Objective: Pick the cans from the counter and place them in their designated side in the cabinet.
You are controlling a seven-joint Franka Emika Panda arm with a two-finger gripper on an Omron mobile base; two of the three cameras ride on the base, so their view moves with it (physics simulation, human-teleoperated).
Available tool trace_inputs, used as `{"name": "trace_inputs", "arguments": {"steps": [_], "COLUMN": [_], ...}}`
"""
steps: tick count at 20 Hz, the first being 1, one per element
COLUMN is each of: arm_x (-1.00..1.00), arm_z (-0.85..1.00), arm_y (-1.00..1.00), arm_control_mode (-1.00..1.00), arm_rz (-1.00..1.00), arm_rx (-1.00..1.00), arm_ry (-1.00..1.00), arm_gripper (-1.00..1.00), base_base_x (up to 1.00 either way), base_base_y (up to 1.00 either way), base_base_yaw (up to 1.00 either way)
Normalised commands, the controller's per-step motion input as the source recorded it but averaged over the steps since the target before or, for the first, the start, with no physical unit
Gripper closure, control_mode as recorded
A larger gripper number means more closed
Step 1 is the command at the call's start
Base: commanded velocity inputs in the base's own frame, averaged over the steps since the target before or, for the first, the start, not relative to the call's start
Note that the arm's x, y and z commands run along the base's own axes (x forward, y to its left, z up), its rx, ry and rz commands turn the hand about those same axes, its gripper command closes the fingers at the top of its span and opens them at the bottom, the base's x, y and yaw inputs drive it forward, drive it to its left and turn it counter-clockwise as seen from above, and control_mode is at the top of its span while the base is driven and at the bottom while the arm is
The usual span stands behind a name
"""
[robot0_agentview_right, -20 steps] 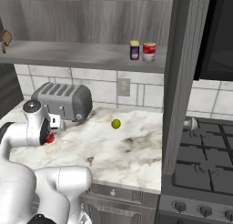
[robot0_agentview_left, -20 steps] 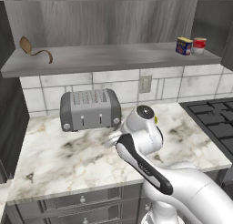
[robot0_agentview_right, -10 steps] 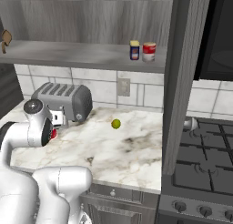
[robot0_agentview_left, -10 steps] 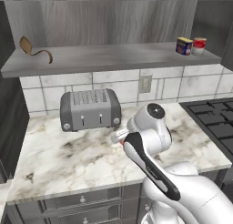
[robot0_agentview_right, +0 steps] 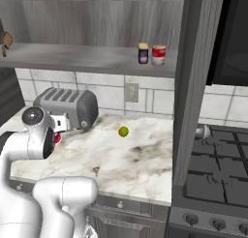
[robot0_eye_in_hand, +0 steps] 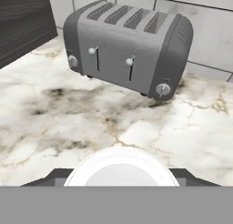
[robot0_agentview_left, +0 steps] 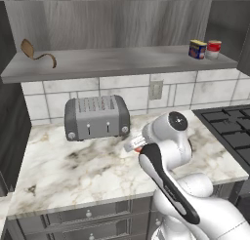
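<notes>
Currently we hold the red can (robot0_eye_in_hand: 120,167) between the pincer (robot0_eye_in_hand: 120,180) jaws above the counter (robot0_agentview_left: 73,170), toaster (robot0_eye_in_hand: 129,45) just ahead. Risk: swinging up toward the cabinet (robot0_agentview_left: 117,63), we may clip the shelf edge and lose the can.

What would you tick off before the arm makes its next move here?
1. Red can sits between the fingers of the gripper: ok.
2. Red can lifted off the counter: cannot tell.
3. Toaster stands apart from the red can: ok.
4. Bare room on the cabinet shelf left of the blue can: ok.
</notes>
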Motion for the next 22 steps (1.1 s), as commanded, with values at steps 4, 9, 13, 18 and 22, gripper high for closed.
{"name": "trace_inputs", "arguments": {"steps": [4,9,13,18,22], "arm_x": [-0.18,-0.2,-0.26,-0.27,-0.34], "arm_z": [0.17,0.13,0.13,0.07,0.05], "arm_y": [-0.11,-0.12,-0.15,-0.13,-0.12], "arm_control_mode": [-1.0,-1.0,-1.0,-1.0,-1.0], "arm_rz": [0.0,0.0,0.0,0.0,0.0], "arm_rx": [-0.03,-0.03,-0.03,-0.01,-0.01], "arm_ry": [0.0,0.01,0.1,0.03,0.0], "arm_gripper": [1.0,1.0,1.0,1.0,1.0], "base_base_x": [0.0,0.0,0.0,0.0,0.0], "base_base_y": [0.0,0.0,0.0,0.0,0.0], "base_base_yaw": [0.0,0.0,0.0,0.0,0.0]}}
